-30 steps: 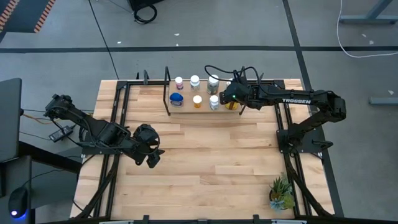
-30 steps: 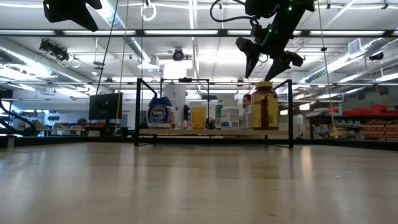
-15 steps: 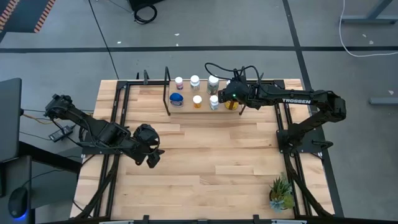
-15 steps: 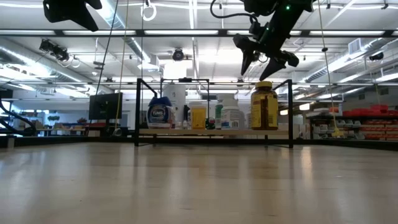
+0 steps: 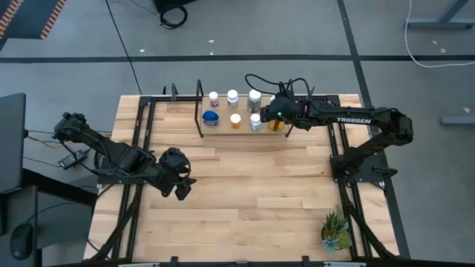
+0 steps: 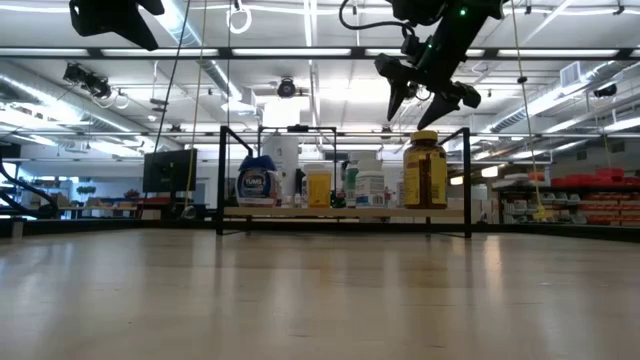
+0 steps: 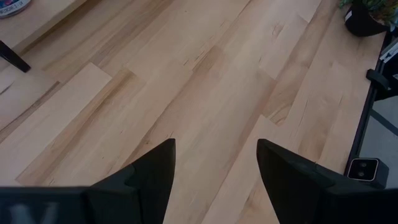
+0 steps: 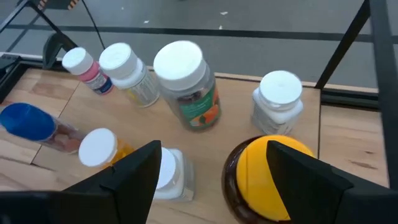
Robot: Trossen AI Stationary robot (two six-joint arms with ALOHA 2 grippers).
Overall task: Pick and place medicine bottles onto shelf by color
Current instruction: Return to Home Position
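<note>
The shelf (image 5: pixel 223 129) stands at the table's far middle and bears several medicine bottles. Among them are a blue-lidded one (image 5: pixel 211 118), a small orange one (image 5: pixel 236 119), white-capped ones (image 5: pixel 254 96) and a larger amber bottle with a yellow cap (image 8: pixel 267 171) at the shelf's right end (image 6: pixel 425 172). My right gripper (image 8: pixel 211 180) hangs open above the amber bottle (image 6: pixel 418 98), clear of it, with nothing between its fingers. My left gripper (image 5: pixel 182 189) hovers open over bare wood at the table's left middle (image 7: pixel 214 162).
A small green potted plant (image 5: pixel 335 230) stands at the table's near right corner. Black metal uprights (image 6: pixel 221 180) frame the shelf's ends. Bare wooden tabletop (image 5: pixel 252 178) stretches between the shelf and the near edge.
</note>
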